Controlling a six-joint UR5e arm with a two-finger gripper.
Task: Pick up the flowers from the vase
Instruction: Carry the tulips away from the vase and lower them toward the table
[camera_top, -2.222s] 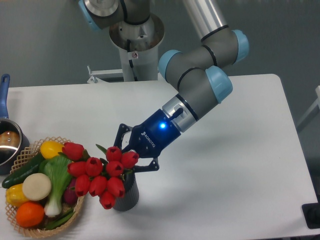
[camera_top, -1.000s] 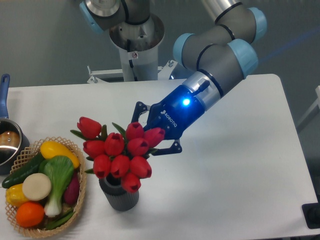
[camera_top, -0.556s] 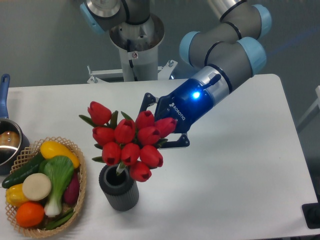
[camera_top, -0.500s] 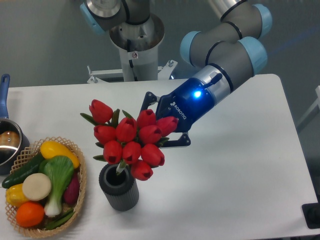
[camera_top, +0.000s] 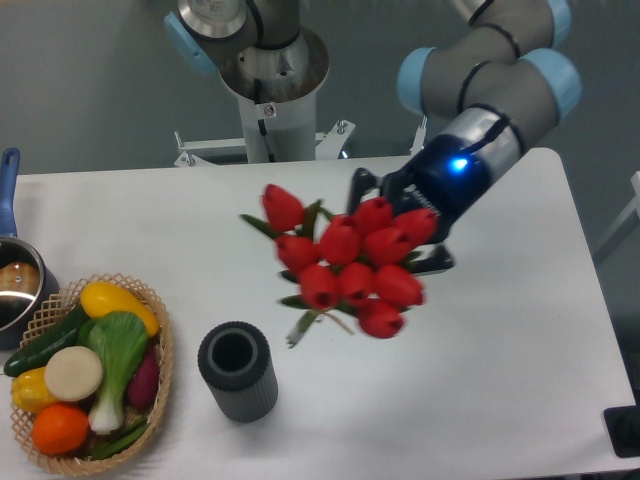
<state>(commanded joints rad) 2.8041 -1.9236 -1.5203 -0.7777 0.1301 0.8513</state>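
Hand (camera_top: 408, 232) clamped on the red tulips (camera_top: 347, 264) has carried them up and rightward; their stems now hang clear of the grey ribbed vase (camera_top: 238, 371), left empty down-left of it, so the pick looks done.

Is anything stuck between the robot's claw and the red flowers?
Nothing visible is. The gripper already holds the flowers, lifted clear of the vase, whose mouth shows empty. The buds hide the fingers, so the exact grip cannot be seen.
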